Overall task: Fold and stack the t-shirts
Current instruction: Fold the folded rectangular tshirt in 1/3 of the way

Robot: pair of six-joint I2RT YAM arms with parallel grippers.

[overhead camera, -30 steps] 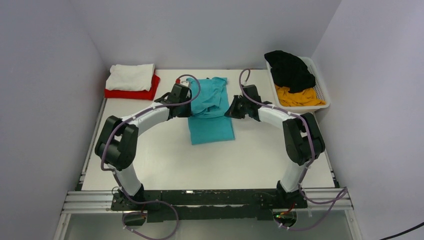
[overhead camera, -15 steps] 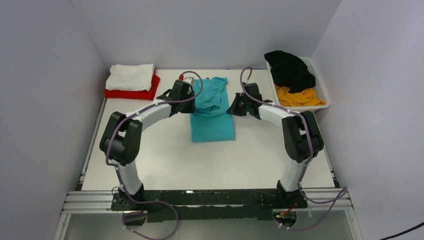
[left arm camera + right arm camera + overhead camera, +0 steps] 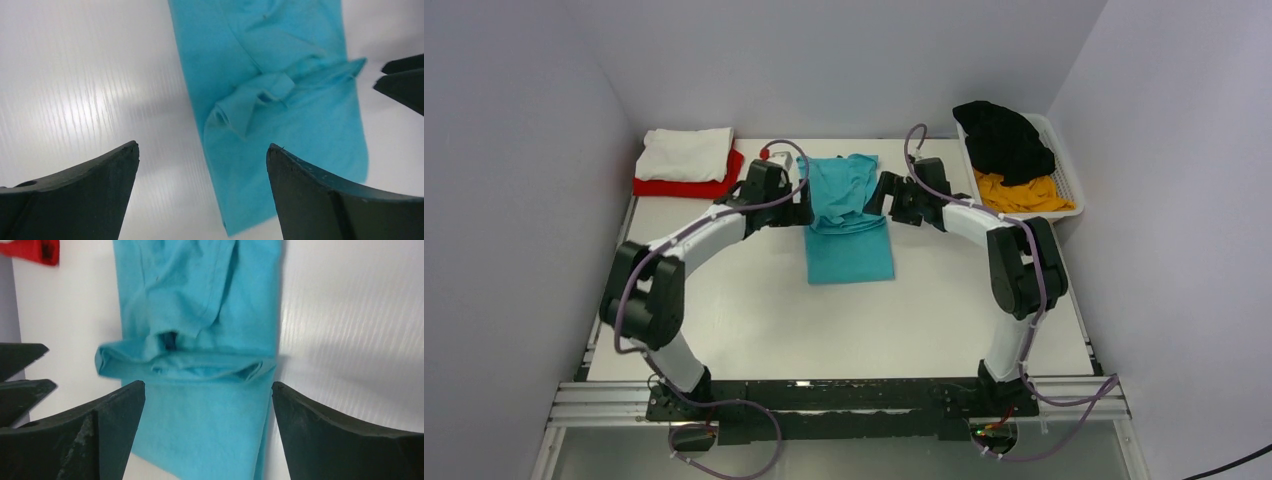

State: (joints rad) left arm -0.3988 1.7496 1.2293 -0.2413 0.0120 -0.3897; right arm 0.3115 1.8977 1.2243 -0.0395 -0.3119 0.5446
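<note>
The teal t-shirt point(image 3: 848, 218) lies flat at the table's middle back as a long strip, its far half folded back with a rumpled crease point(image 3: 260, 92) across the middle. My left gripper point(image 3: 803, 204) hovers open at its left edge, nothing between the fingers point(image 3: 202, 146). My right gripper point(image 3: 876, 194) stands open over the right edge, also holding nothing point(image 3: 208, 384). The teal cloth point(image 3: 200, 315) shows below both pairs of jaws. A folded white t-shirt point(image 3: 686, 153) rests on a folded red t-shirt point(image 3: 682, 187) at back left. Black point(image 3: 1004, 140) and yellow-orange point(image 3: 1021, 196) t-shirts fill the basket.
The white slatted basket point(image 3: 1070, 186) stands at the back right against the wall. Grey walls close in the table on the left, back and right. In each wrist view the other gripper's fingers point(image 3: 402, 80) point(image 3: 20, 370) show at the frame's edge. Bare white tabletop point(image 3: 844, 320) lies nearer the arm bases.
Both grippers went from shut to wide open and let go of the teal t-shirt. The folded-over part has settled on the table, and both wrists shifted slightly toward the back.
</note>
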